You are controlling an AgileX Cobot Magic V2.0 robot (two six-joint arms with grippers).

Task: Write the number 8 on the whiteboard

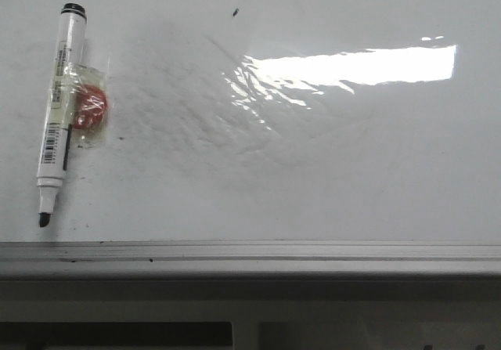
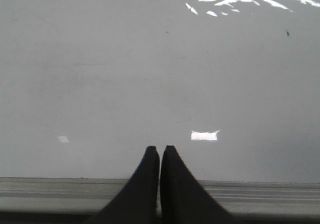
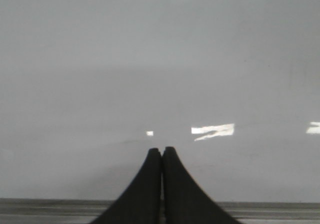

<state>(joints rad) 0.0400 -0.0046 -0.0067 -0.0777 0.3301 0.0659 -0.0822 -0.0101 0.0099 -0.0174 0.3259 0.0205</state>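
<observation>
Glossy whiteboard (image 1: 313,170), faintly smudged, perhaps film-wrinkled; marker (image 1: 59,107) lying left.

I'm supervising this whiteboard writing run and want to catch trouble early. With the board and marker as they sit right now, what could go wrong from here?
1. The marker lies uncapped, tip down near the frame edge; a clumsy pick could smear ink or nudge it off the whiteboard.
2. A taped red piece bulges from its barrel, which may skew the grip.
3. Both the left claw and right claw are shut, and must open first.
4. Wrinkled glossy film could make strokes skip.
</observation>
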